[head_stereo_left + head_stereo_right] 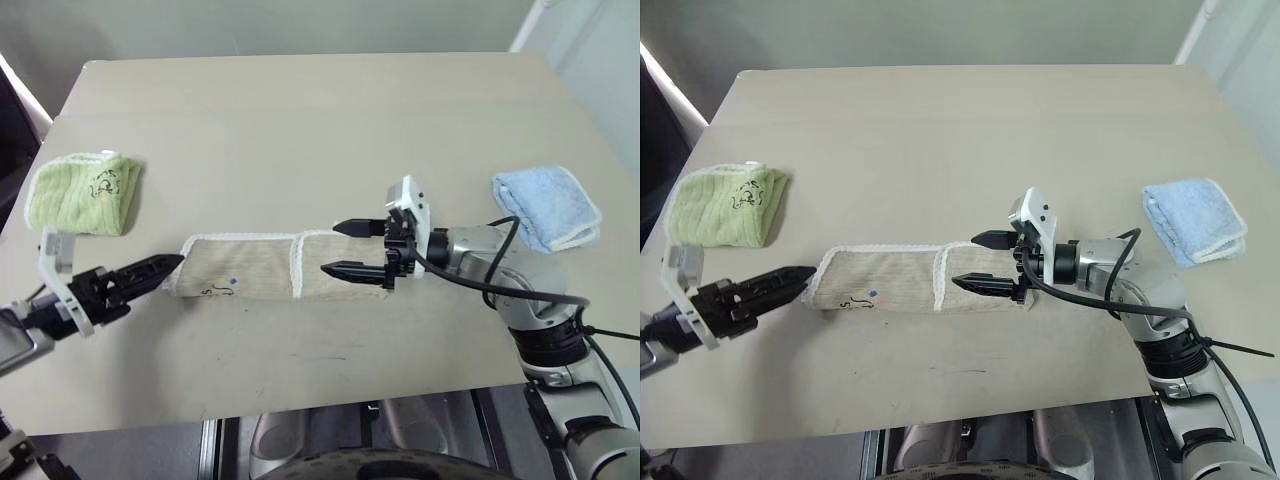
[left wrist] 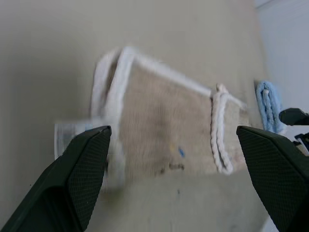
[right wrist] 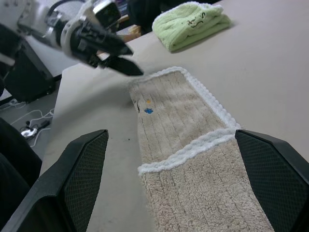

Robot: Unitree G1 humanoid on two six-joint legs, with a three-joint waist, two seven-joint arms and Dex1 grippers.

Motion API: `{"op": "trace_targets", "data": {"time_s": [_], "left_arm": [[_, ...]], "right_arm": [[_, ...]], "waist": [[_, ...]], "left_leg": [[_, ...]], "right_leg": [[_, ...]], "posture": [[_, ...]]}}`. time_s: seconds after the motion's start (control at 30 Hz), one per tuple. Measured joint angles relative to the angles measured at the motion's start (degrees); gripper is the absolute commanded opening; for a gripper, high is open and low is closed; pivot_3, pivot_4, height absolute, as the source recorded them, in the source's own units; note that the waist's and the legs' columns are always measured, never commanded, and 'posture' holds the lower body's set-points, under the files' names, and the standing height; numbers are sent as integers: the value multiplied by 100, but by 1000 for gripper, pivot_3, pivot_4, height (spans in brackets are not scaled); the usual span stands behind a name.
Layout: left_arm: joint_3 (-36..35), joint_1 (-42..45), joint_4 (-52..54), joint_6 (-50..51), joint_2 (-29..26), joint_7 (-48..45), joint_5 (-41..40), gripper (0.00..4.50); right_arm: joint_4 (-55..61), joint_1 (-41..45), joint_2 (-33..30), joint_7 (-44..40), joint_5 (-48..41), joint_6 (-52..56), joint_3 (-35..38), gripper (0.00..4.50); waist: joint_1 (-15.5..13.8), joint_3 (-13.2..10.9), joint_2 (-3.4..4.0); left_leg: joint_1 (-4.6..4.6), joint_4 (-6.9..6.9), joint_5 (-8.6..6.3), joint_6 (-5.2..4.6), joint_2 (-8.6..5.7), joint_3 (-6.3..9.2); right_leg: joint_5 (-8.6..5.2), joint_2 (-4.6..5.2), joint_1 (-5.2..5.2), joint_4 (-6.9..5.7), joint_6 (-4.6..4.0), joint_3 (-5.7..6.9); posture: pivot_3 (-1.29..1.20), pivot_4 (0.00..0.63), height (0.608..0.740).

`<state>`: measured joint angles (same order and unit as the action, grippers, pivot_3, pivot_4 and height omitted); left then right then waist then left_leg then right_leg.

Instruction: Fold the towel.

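Observation:
The towel (image 1: 250, 267) is beige with white corded edging. It lies folded into a long narrow strip near the table's front, with a small emblem (image 1: 215, 291) toward its left end. One layer overlaps another at a white seam (image 3: 193, 149). My left gripper (image 1: 160, 270) is open at the strip's left end, its fingertips (image 2: 91, 145) on either side of that end, holding nothing. My right gripper (image 1: 345, 248) hovers open over the right end, pointing left along the strip. Its two black fingers (image 1: 980, 283) are spread and nothing is between them.
A folded light green towel (image 1: 85, 192) with a dark emblem lies at the table's left edge. A folded light blue towel (image 1: 547, 205) lies at the right edge. The tan table (image 1: 300, 110) stretches bare behind the strip. Its front edge (image 1: 330, 395) is close.

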<state>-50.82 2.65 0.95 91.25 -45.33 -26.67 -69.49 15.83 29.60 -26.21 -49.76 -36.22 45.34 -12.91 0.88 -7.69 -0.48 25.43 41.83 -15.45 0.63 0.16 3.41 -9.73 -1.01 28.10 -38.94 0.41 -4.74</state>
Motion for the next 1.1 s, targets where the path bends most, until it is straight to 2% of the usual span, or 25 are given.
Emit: {"op": "trace_targets", "data": {"time_s": [0.27,0.43,0.6,0.63,0.8,1.1], "left_arm": [[-445,-800,-182,89,-62,799,-1025,4500],[-546,-812,-551,25,-138,1315,-1521,4500],[-109,-592,-687,-409,7,1995,-2208,4500],[35,-579,-713,-520,37,2139,-2372,4500],[605,-599,-761,-1060,59,2739,-3064,4500],[1076,-905,-895,-1667,-426,3078,-3779,4500]], "right_arm": [[-32,31,102,-30,20,55,-29,4450],[-30,11,156,-21,38,71,-32,4450],[-19,-26,229,48,57,69,-34,4450],[-14,-44,229,71,63,69,-34,4450],[29,-147,199,154,102,76,-18,4450],[93,-231,124,241,102,133,32,4450]], "waist": [[-3,0,-5],[-19,0,-7],[-25,0,-7],[-26,0,-8],[-33,0,-13],[-34,0,-15]], "left_leg": [[-9,-39,4,8,3,10],[-47,-68,5,2,-2,24],[-51,-71,17,25,0,35],[-51,-71,43,73,0,35],[-50,-74,42,84,6,35],[-53,-74,35,94,40,36]], "right_leg": [[-2,-8,10,-4,-14,0],[2,-10,-15,-4,-26,1],[6,-21,-18,-4,-33,3],[5,-22,-18,-4,-33,3],[3,-33,-17,-4,-36,3],[15,-74,-15,-3,-60,5]], "posture": [[0,150,703],[0,150,703],[0,150,703],[0,150,703],[0,150,703],[0,150,703]]}}
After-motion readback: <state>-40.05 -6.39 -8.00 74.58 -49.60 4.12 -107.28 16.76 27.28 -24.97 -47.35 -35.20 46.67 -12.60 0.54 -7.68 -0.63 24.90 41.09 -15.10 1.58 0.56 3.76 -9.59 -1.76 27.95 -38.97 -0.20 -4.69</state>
